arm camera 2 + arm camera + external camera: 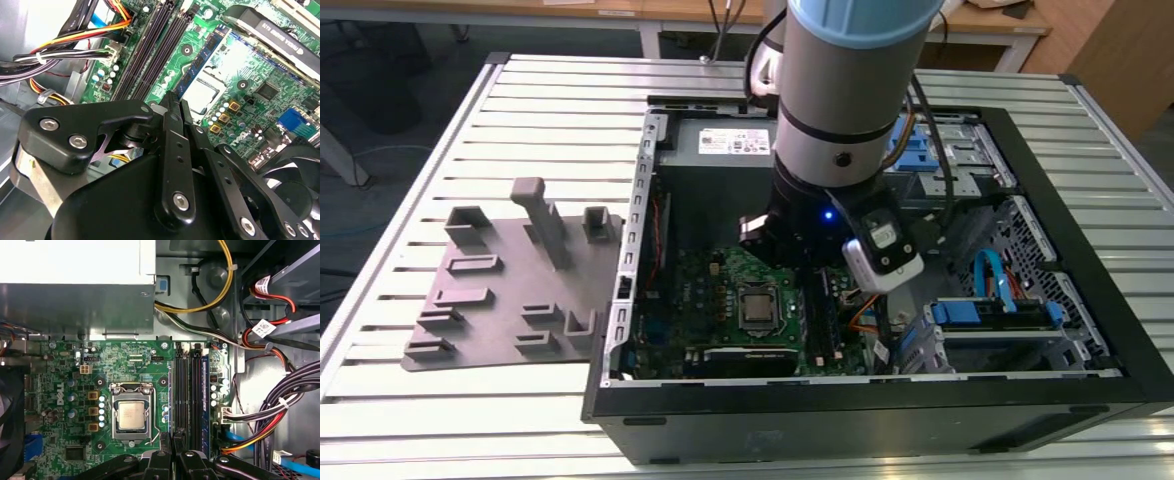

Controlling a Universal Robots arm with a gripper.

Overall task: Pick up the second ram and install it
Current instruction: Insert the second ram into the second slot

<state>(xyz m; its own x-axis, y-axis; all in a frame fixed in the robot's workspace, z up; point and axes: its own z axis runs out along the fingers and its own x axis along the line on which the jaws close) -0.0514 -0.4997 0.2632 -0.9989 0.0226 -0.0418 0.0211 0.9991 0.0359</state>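
Gripper [176,100] first: hangs low inside case [854,425], over mobo [130,357], fingers [172,150] drawn tight together, only a slit between. Judged clamped on 2nd ram [203,61]: thin blue-green stick w/ black chips, running straight out from the tips in second wrist view. Lies parallel to slots [184,390], just beside them, CPU [131,416] on its other side; can't tell if touching a slot or clear of it. On exterior view's clock face: slots at 3 o'clock of CPU, long axis 12–6, arm [834,130] standing approx 1 o'clock of CPU. Writing: white label [734,142] on PSU [75,300], white tags [263,329] on cables [295,385], white lettering on mobo; all left unread.
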